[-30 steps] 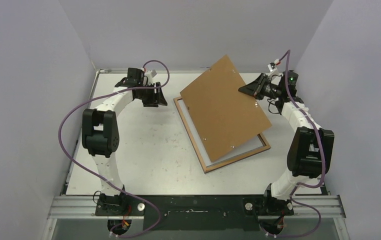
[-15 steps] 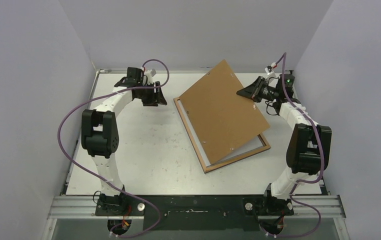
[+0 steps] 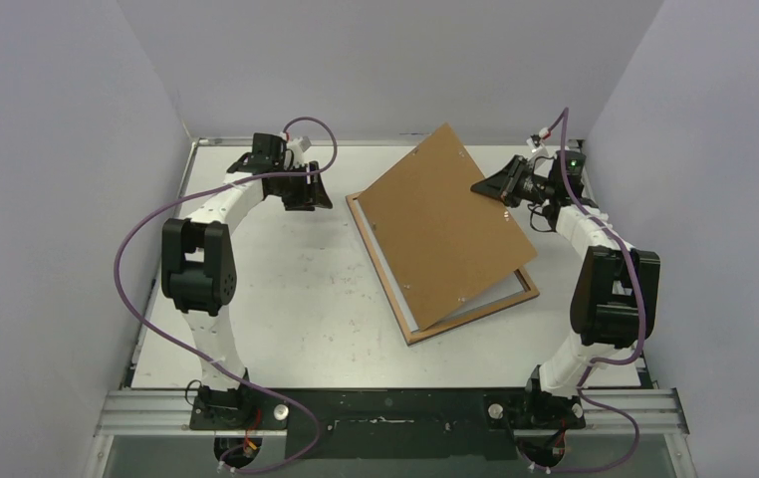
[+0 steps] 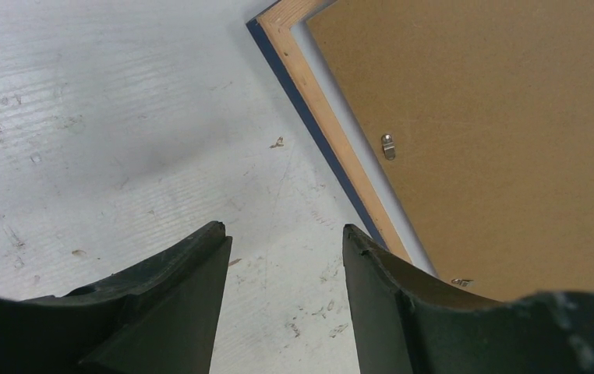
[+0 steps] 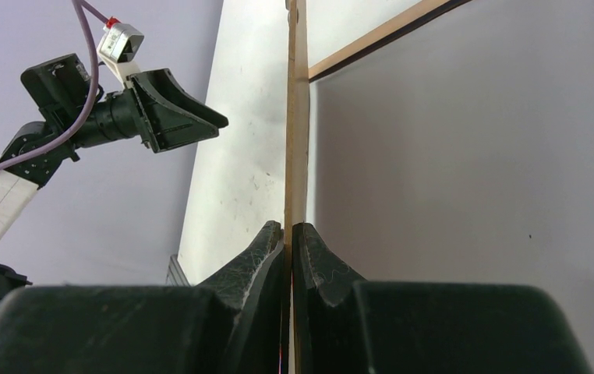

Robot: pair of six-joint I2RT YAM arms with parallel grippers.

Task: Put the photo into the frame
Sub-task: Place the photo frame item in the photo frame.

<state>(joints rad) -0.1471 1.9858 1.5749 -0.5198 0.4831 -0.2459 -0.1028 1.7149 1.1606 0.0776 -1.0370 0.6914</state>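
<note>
Soft, even light from above lit the overhead view, the white table [image 3: 286, 289] bright without glare. The backing board [image 3: 445, 224] shaded the surface beneath it in the right wrist view. Fingers [image 4: 161, 312] at both wrist views' bottom edges were dark and blurred.

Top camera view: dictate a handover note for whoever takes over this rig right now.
Right tool: shut on the edge of the backing board, holding it tilted up over the frame.
Left tool: open, empty, hovering beside the frame's corner.
Frame: flat on the table, wood back up, opened.
Photo: already in the frame, face down.
Done: the board's right side is lifted clear of the frame.
Left: lower the board back and fasten it.
</note>
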